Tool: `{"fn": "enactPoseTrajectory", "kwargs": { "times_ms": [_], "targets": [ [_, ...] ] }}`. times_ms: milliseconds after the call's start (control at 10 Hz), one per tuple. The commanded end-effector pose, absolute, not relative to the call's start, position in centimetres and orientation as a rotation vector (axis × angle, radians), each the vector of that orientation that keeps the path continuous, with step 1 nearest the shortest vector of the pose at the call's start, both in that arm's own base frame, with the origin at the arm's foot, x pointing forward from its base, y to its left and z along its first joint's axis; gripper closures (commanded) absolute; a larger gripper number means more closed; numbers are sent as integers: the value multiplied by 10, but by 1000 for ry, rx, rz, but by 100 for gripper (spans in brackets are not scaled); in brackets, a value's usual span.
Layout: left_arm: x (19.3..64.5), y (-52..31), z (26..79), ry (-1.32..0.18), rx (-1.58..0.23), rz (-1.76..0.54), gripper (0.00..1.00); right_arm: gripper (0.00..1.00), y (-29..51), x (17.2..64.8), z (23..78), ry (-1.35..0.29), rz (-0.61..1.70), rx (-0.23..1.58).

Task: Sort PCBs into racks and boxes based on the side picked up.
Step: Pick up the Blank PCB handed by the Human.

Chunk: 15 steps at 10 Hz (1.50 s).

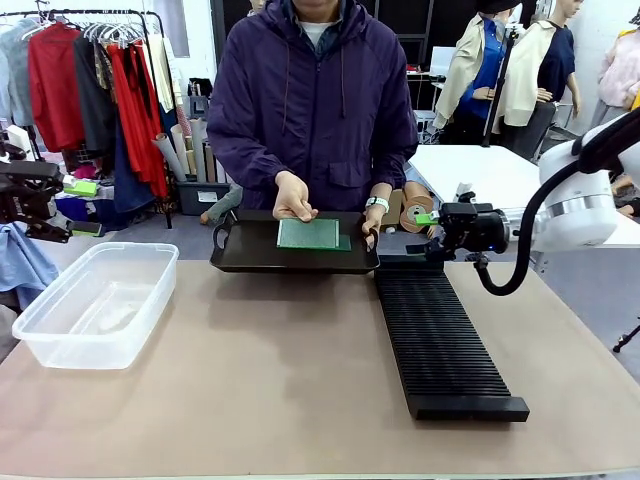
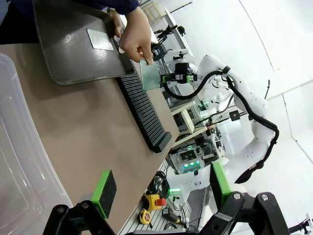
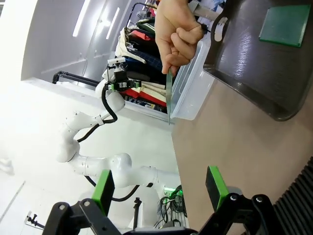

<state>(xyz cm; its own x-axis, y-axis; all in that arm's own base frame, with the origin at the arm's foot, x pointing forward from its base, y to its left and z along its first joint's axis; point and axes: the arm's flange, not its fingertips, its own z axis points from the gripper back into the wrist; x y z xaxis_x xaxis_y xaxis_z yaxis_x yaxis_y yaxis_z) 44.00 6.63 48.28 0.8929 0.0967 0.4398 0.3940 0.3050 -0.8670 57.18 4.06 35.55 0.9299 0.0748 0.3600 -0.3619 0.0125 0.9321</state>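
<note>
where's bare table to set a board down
Widest bare tabletop lies between the tub and the rack, nearer than the tray. A narrower strip runs right of the rack. Crowded: the rack's far end, with the person's hand and right pincer.

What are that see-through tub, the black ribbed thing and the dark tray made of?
The tub looks like clear glossy plastic: the table shows through its walls. The ribbed rack seems matte black plastic, moulded into fine slots. The tray could be dark plastic or coated wood: faint grain, soft sheen.
</note>
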Motion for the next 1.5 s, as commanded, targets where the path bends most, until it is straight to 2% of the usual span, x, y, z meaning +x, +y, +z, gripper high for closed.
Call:
{"fn": "enactPoseTrajectory", "kwargs": {
  "times_ms": [0,1400],
  "targets": [
    [440,67,484,-451,-1259,-198,0,0,59,588,355,-246,362,1532],
    [440,67,484,-451,-1259,-198,0,0,163,626,352,-350,355,1520]
  ]
}}
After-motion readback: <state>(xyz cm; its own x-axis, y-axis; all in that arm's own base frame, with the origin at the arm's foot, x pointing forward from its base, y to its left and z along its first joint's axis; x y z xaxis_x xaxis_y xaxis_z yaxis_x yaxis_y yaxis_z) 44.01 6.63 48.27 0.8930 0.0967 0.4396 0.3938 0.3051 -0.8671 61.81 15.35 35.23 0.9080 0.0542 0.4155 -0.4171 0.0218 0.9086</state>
